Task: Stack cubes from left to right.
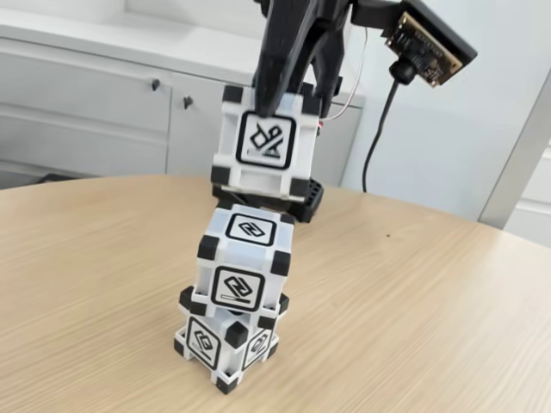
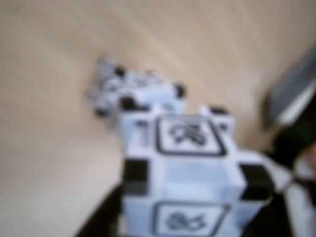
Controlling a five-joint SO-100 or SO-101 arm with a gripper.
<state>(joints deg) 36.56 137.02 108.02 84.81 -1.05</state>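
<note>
Looks like an office or a lab room. Round wooden table [image 1: 413, 292] in the fixed view, low white cupboards [image 1: 103, 112] with small dark knobs [image 1: 156, 84] behind, plain white wall [image 1: 482, 129], bare circuit board [image 1: 422, 43] on show.

Arm: glossy black plastic [image 1: 297, 39].
Bare brown-gold camera board [image 1: 428, 39] on bracket; black cable [image 1: 379, 129] below, thin wires beside the fingers.

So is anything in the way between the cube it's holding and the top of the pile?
Nothing visible. The pincer holds the third cube just above the middle cube, which sits on the bottom cube. The gap between them looks bare, though the held cube sits slightly right of the stack.
</note>
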